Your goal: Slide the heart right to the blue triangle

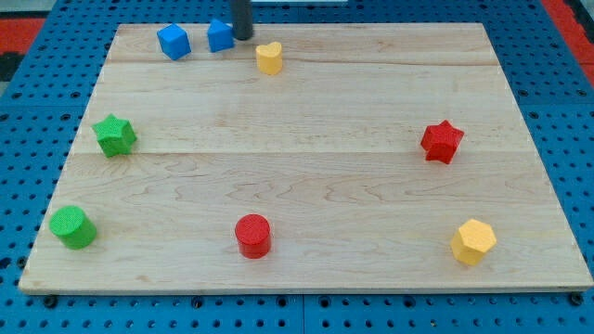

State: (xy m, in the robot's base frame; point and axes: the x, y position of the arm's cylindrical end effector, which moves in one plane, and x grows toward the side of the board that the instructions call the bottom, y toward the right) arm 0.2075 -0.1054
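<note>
Our tip [242, 37], a bare rod with no hand, sits beside the blue triangle [220, 35], at the board's top edge; the yellow heart [269, 57] lies just right. Sweeping carelessly, we'd probably knock the triangle away.

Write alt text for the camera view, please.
My tip sits at the board's top edge, touching the blue triangle, with the yellow heart just lower right of it. A blue cube lies left of them.
</note>
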